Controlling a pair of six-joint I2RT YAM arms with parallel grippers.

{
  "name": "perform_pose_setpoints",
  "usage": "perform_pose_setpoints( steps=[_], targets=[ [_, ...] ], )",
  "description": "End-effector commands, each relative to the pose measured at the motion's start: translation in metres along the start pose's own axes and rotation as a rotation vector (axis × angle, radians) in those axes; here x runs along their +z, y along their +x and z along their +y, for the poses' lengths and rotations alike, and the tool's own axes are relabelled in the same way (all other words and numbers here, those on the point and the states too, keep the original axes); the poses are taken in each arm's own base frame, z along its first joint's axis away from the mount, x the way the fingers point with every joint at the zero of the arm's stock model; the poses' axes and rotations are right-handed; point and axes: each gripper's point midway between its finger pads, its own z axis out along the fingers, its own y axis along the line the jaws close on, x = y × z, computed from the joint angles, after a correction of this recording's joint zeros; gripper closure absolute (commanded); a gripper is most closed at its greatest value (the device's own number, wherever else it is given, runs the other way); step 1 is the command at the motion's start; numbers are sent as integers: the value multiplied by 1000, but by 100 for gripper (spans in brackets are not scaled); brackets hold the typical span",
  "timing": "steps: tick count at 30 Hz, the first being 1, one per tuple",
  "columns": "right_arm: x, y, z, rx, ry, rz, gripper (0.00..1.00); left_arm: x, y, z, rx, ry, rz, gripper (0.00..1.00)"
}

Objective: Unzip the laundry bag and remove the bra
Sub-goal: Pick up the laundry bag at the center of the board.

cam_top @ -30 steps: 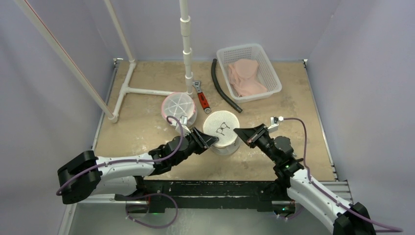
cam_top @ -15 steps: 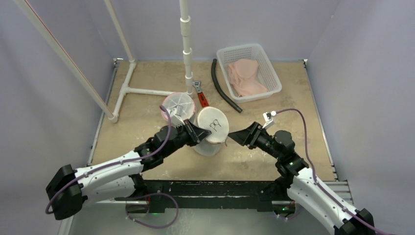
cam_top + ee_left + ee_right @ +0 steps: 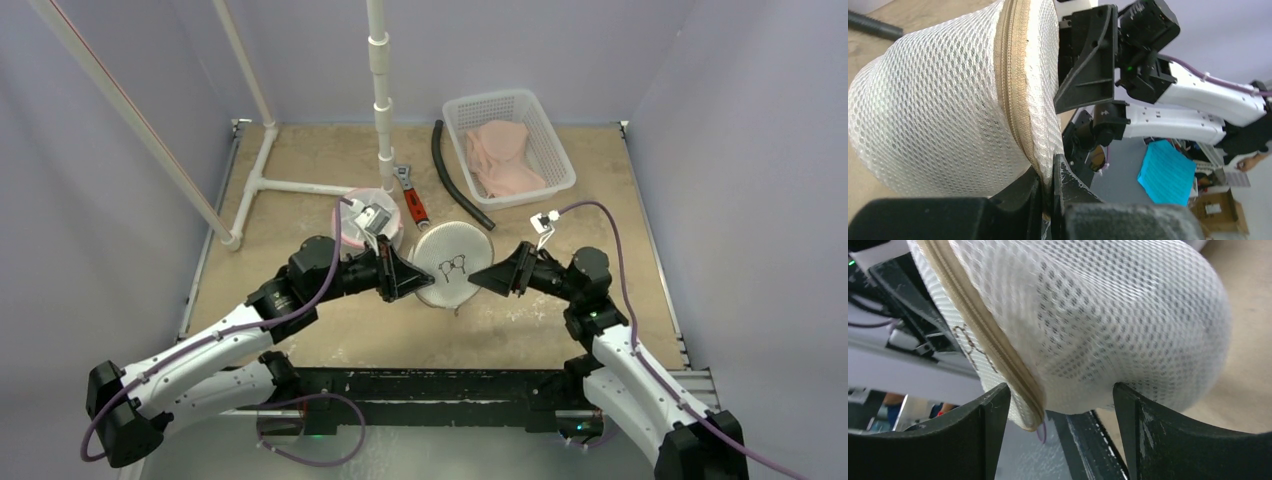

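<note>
Your left claw (image 3: 1048,172) is shut tight on the bag (image 3: 452,262). It pinches the rim right at the tan zip (image 3: 1010,85). The bag is in the middle, between your two arms, and it looks lifted off the table (image 3: 300,240). It is round like a drum and upright. Its flat face, the one with the little drawing, looks up at the top camera.

Your right claw (image 3: 1060,387) is wide open. One finger sits on each side of the bag's rim, very near the mesh. I cannot tell if they touch it. The bag lies right in front of that claw, so I think the right arm is the one to work the zip.

The zip goes all the way round the rim like a ring, and it looks shut. I cannot find the little tab you pull. I think you must find that tab first. Then you can close the right claw on it and pull it along the ring while the left claw holds the bag firm.

I cannot see the bra. I guess it is inside the bag, hidden by the mesh.
</note>
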Motion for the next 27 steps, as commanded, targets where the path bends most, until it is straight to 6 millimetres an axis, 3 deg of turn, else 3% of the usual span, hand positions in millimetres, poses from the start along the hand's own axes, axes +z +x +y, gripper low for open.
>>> perform_pose_setpoints(
  steps=[1, 6, 13, 16, 18, 22, 27],
  targets=[
    [-5, -5, 43, -86, -203, 9, 23, -5, -13, -34, 121, 147, 6, 100],
    [-4, -10, 50, -101, -226, 1, 34, -1, -8, -29, 121, 139, 27, 100],
    [-4, -1, 40, -87, -191, 30, 51, 3, -9, -21, 121, 101, 23, 100],
    [-5, -1, 32, -97, -133, 31, 30, 1, -19, -13, 125, 37, -20, 100],
    [-7, -3, 27, -118, -75, 13, 25, -2, -30, -11, 123, 1, -63, 100],
    [-14, -5, 29, -148, -33, -18, 23, -6, -42, -15, 123, -12, -105, 100],
    [-15, -3, 36, -137, -78, -6, 28, -5, -40, -26, 115, 48, -98, 100]
  ],
)
